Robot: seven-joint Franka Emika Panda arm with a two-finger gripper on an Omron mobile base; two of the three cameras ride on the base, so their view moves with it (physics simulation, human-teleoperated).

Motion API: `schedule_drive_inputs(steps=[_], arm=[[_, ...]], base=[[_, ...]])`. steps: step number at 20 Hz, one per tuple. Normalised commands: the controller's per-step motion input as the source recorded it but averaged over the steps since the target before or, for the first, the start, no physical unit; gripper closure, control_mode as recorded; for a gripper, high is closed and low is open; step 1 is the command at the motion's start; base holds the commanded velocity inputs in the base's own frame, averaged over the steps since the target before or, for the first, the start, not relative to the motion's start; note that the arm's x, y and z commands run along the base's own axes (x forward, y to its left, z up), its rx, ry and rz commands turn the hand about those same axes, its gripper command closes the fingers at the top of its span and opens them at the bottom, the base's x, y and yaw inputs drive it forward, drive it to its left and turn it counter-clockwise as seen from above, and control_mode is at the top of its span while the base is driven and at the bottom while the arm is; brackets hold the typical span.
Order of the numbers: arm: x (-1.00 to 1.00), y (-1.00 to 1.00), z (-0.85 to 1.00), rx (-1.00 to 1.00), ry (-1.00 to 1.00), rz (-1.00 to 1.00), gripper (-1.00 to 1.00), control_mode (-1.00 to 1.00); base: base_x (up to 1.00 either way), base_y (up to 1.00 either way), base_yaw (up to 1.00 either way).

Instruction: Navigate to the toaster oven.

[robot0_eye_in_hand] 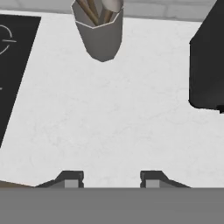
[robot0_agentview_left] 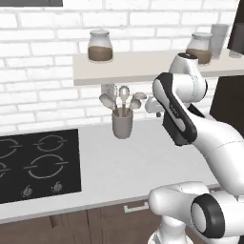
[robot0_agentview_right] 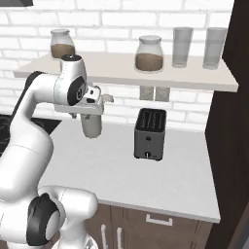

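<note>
The toaster oven is out of view. My gripper [robot0_eye_in_hand: 111, 178] hangs open over the white counter [robot0_eye_in_hand: 122, 127], with nothing between its two dark fingertips [robot0_eye_in_hand: 72, 177]. The arm is folded up in front of the brick wall, and the hand sits just below the wall shelf [robot0_agentview_right: 121, 73].
A grey utensil holder [robot0_agentview_left: 122, 125] stands at the back of the counter. The flat black cooktop [robot0_agentview_left: 38, 164] lies to the left. A small black slotted toaster [robot0_agentview_right: 150, 134] stands to the right. Jars [robot0_agentview_right: 148, 53] and glasses [robot0_agentview_right: 182, 47] sit on the shelf. A dark tall cabinet [robot0_agentview_right: 233, 126] closes off the right.
</note>
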Motion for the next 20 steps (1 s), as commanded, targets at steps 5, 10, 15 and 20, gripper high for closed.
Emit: schedule_drive_inputs(steps=[5,10,15,20], arm=[[0.0,0.0,0.0,0.0,0.0,0.0,-1.0,1.0],[0.0,0.0,0.0,0.0,0.0,0.0,-1.0,1.0],[0.0,0.0,0.0,0.0,0.0,0.0,-1.0,1.0],[0.0,0.0,0.0,0.0,0.0,0.0,-1.0,1.0]], base=[[-0.03,0.0,0.0],[-0.52,0.0,0.0],[-0.15,0.0,0.0],[-0.1,0.56,0.0]])
